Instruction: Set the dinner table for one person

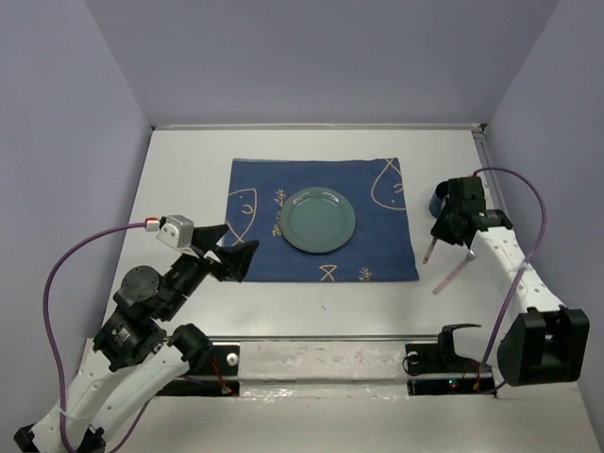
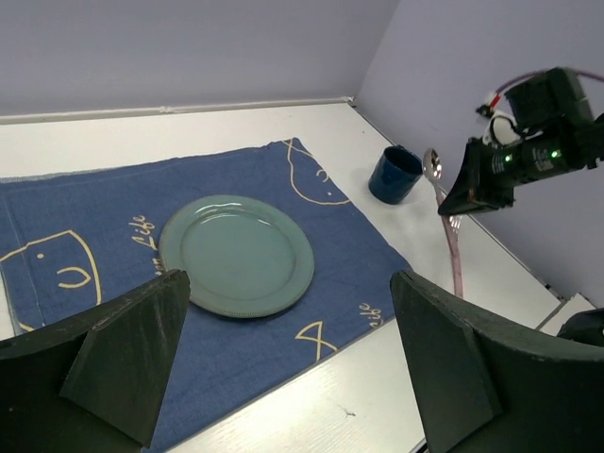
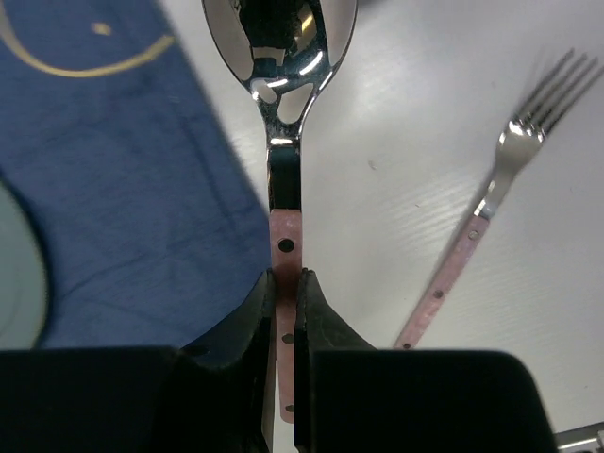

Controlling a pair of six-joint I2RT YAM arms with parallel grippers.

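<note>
The white dinner table carries a dark blue mat with a green plate at its centre. My right gripper is to the right of the mat, shut on the pink handle of a spoon. The spoon's bowl points ahead, over the table by the mat's right edge. A pink-handled fork lies on the table to the spoon's right, also seen from above. My left gripper is open and empty over the mat's near left corner, facing the plate.
A dark blue cup stands on the table just beyond the right gripper, beside the mat's far right corner; it also shows in the left wrist view. Grey walls close the table at the back and sides. A metal rail runs along the near edge.
</note>
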